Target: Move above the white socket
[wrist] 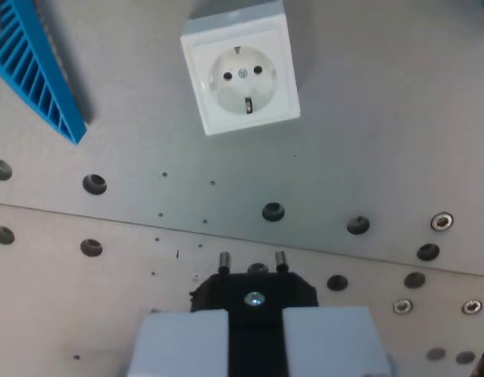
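At six o'clock in the wrist view the gripper (256, 334) fills the bottom edge, its two pale fingers (183, 342) closed against a black plug (254, 292) whose twin metal pins (224, 260) point toward twelve o'clock. Beyond it stretches the grey metal table (368, 141), dotted with a row of holes (273, 210) and, at four o'clock, a few screws (441, 222). Farther on, at twelve o'clock, sits the white socket (240, 76), square with no long axis, face up toward the camera, turned slightly anticlockwise. At ten o'clock lies a blue ribbed part (34, 67).
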Robot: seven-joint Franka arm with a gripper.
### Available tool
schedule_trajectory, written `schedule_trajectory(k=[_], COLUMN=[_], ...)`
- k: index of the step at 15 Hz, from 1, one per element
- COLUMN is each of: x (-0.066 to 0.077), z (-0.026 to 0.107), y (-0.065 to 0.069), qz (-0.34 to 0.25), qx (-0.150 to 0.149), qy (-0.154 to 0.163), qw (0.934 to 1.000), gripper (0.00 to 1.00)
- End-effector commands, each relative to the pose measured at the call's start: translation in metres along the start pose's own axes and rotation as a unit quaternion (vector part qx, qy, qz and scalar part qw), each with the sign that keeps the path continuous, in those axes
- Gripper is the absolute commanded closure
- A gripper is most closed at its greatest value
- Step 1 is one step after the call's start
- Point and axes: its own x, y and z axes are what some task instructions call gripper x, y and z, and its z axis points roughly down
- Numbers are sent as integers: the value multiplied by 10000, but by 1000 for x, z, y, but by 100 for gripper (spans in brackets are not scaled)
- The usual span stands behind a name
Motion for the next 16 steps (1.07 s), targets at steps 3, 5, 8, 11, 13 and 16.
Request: schedule_trajectory(k=[3, 5, 8, 11, 13, 16], x=[1, 4, 7, 10, 12, 14], z=[26, 36, 50, 65, 75, 90], y=[-3, -3, -3, -3, -3, -3], qz=[-650, -714, -794, -848, -894, -911], qx=[-226, -228, -235, -249, -258, -270], qy=[407, 378, 367, 366, 364, 376], qw=[9968, 9965, 9959, 9954, 9950, 9948], gripper=[100, 100, 100, 100, 100, 100])
